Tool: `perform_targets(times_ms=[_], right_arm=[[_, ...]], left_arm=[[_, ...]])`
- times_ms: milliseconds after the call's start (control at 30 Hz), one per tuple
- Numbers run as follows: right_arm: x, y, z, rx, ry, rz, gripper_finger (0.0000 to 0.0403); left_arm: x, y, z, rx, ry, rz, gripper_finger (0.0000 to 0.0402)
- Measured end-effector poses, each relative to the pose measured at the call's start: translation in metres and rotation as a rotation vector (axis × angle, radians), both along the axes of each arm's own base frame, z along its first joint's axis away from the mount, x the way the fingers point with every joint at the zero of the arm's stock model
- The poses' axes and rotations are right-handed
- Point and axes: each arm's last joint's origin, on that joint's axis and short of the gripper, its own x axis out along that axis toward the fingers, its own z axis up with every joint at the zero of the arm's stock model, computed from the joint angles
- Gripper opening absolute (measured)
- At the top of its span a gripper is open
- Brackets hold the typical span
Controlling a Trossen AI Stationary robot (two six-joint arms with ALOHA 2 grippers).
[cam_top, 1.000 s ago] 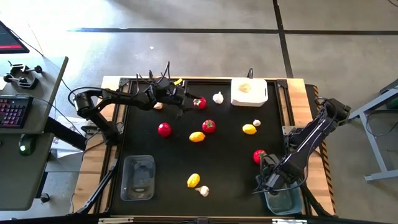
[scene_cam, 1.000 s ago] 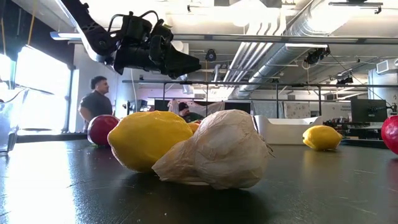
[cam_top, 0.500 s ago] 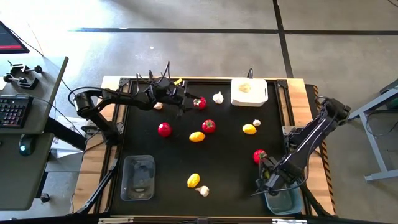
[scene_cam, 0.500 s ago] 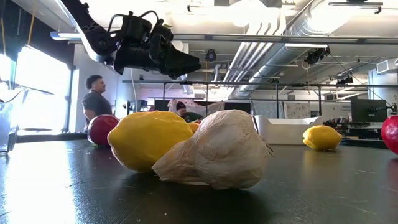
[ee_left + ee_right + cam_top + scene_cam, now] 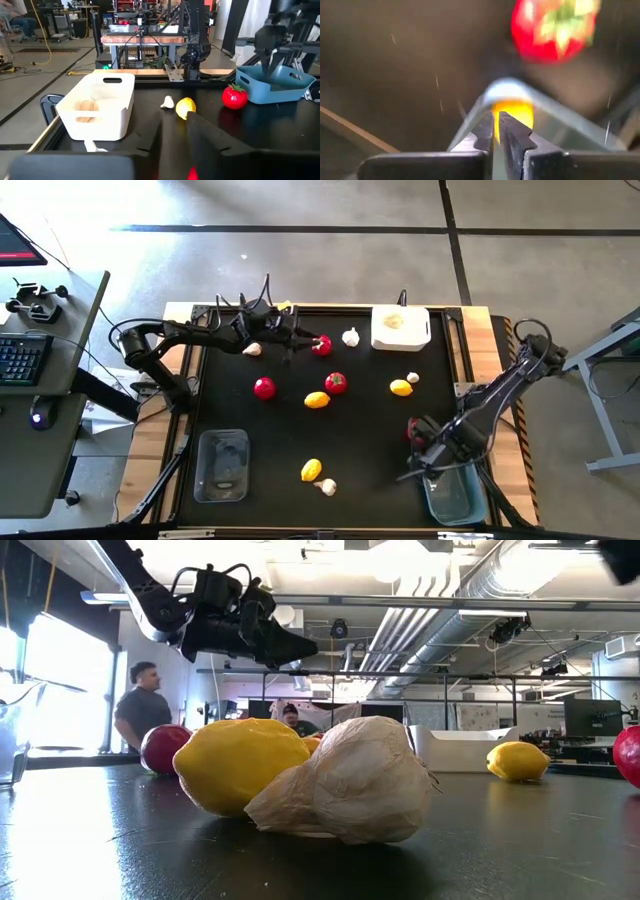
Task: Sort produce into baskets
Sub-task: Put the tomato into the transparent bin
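Note:
Produce lies scattered on the black table: red pieces [image 5: 321, 345] [image 5: 264, 388] [image 5: 336, 383], yellow ones [image 5: 316, 400] [image 5: 401, 388] [image 5: 311, 470], and garlic bulbs [image 5: 351, 337] [image 5: 327, 487]. My left gripper [image 5: 298, 341] hangs partly open well above the table at the far left [image 5: 305, 643], its tips just short of the far red piece. My right gripper [image 5: 496, 131] is shut and holds nothing. It hangs above the far rim of the blue-grey basket [image 5: 455, 495], beside a red piece [image 5: 551, 27]. A yellow piece [image 5: 516, 112] shows behind the basket's rim.
A white basket [image 5: 400, 328] with a garlic bulb inside [image 5: 87, 107] stands at the far edge. A clear basket [image 5: 222, 465] stands at the near left. A garlic bulb [image 5: 253, 349] lies under my left arm. People stand in the room beyond the table [image 5: 140, 710].
My right gripper has risen from the blue-grey basket and drawn a little toward the table's left, so that its arm now enters the top of the low view. My left gripper has pulled back slightly toward the left edge. The produce has stayed in place.

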Motion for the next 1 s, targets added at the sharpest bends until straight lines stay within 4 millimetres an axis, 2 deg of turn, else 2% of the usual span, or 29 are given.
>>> perform_targets(times_ms=[167, 267, 400, 700, 867, 1000], right_arm=[[0.008, -0.026, 0.002, -0.102, -0.117, 0.099, 0.0004], [0.013, -0.040, -0.003, -0.147, -0.179, 0.151, 0.0001], [0.023, -0.058, -0.020, -0.176, -0.275, 0.220, 0.0001], [0.047, -0.092, -0.063, -0.127, -0.637, 0.303, 0.0000], [0.049, -0.105, -0.064, -0.108, -0.607, 0.327, 0.0000], [0.052, -0.109, -0.053, -0.063, -0.552, 0.319, 0.0000]], left_arm=[[-0.001, -0.001, -0.002, 0.002, 0.006, -0.001, 0.0007], [-0.003, -0.002, -0.005, 0.014, 0.004, -0.002, 0.0006], [-0.005, -0.003, -0.010, 0.005, 0.017, -0.002, 0.0002], [-0.004, -0.006, -0.010, -0.003, 0.022, -0.012, 0.0000], [-0.004, -0.007, -0.011, -0.025, 0.032, -0.011, 0.0000], [-0.004, -0.007, -0.012, -0.033, 0.044, -0.011, 0.0000]])
